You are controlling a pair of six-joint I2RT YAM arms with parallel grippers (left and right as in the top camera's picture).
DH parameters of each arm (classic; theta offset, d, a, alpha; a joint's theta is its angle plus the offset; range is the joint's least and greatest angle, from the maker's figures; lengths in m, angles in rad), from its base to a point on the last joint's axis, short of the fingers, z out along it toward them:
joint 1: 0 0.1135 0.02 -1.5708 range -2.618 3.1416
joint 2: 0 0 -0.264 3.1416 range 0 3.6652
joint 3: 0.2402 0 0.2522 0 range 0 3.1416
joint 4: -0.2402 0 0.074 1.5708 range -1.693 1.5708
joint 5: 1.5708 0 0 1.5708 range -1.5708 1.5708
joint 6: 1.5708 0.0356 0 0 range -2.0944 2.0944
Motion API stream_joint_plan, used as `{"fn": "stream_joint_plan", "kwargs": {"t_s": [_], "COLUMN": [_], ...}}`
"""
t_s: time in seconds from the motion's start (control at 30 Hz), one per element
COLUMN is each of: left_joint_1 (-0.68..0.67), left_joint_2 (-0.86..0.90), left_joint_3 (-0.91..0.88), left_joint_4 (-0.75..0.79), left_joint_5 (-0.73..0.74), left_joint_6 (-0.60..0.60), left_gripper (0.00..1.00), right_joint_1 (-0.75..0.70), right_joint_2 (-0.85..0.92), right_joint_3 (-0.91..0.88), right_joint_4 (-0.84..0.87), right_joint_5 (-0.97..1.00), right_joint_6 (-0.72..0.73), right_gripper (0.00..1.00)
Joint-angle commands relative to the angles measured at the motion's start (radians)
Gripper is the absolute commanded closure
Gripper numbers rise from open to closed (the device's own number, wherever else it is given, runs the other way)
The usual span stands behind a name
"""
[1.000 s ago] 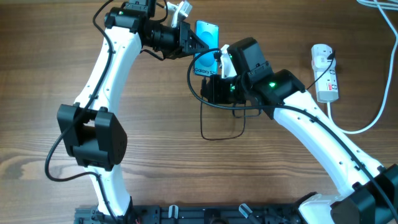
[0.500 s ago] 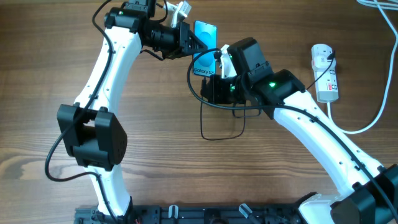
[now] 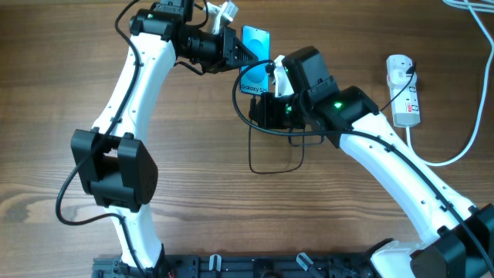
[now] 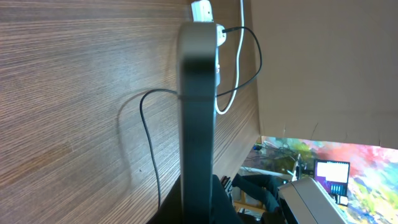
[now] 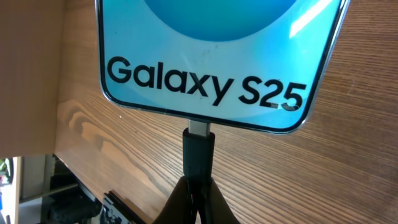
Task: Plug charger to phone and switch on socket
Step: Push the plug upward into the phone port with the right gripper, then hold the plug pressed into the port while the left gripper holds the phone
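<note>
The phone (image 3: 255, 54), cyan screen with "Galaxy S25" at its bottom edge, is held off the table by my left gripper (image 3: 234, 51), which is shut on it. In the left wrist view the phone (image 4: 198, 112) shows edge-on, rising from my left gripper (image 4: 198, 202). My right gripper (image 5: 198, 196) is shut on the charger's dark connector (image 5: 198, 152), whose silver tip meets the middle of the phone's (image 5: 217, 50) bottom edge. Overhead, my right gripper (image 3: 268, 94) sits just below the phone. The charger cable (image 3: 270, 166) loops on the table. The white socket (image 3: 404, 91) lies at the right.
A thick white lead (image 3: 478, 100) curves from the socket along the table's right edge. A white plug (image 3: 408, 72) sits in the socket. Both arms crowd the upper middle of the wooden table (image 3: 201, 201). More of the table top shows beyond the phone.
</note>
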Motion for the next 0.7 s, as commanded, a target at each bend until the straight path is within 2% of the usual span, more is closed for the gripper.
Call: {"fn": "stream_joint_plan", "kwargs": {"t_s": [0.0, 0.67], "left_joint_1": [-0.005, -0.005], "left_joint_2": [0.006, 0.006], "left_joint_3": [0.007, 0.007], "left_joint_4": [0.006, 0.003], "left_joint_5": [0.035, 0.035], "left_joint_6": [0.024, 0.024], "left_gripper": [0.96, 0.96], "right_joint_1": [0.001, -0.008], "right_joint_2": [-0.013, -0.013], "right_joint_3": [0.018, 0.018], "right_joint_4": [0.012, 0.018], "right_joint_5": [-0.019, -0.011], "right_joint_6": [0.01, 0.021], "right_gripper": [0.96, 0.96]}}
